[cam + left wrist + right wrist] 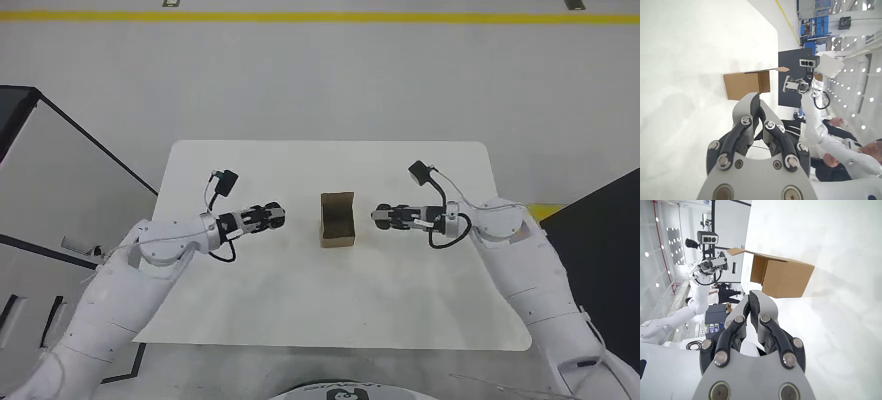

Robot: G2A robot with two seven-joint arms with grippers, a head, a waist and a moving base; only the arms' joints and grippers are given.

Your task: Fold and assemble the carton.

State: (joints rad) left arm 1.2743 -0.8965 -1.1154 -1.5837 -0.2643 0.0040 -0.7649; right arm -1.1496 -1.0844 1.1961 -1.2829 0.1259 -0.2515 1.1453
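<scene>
Brown cardboard carton (337, 220) standing top open at centre of the white table (420, 310), left gripper (278, 216) clenched empty at its left, right gripper (378, 215) clenched empty at its right, neither touching it

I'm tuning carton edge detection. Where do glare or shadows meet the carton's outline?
Top view: even light, carton contrasts with the white table. Left wrist view: table washed out, faint shadow beside carton. Right wrist view: soft shadow trails off the carton.
</scene>
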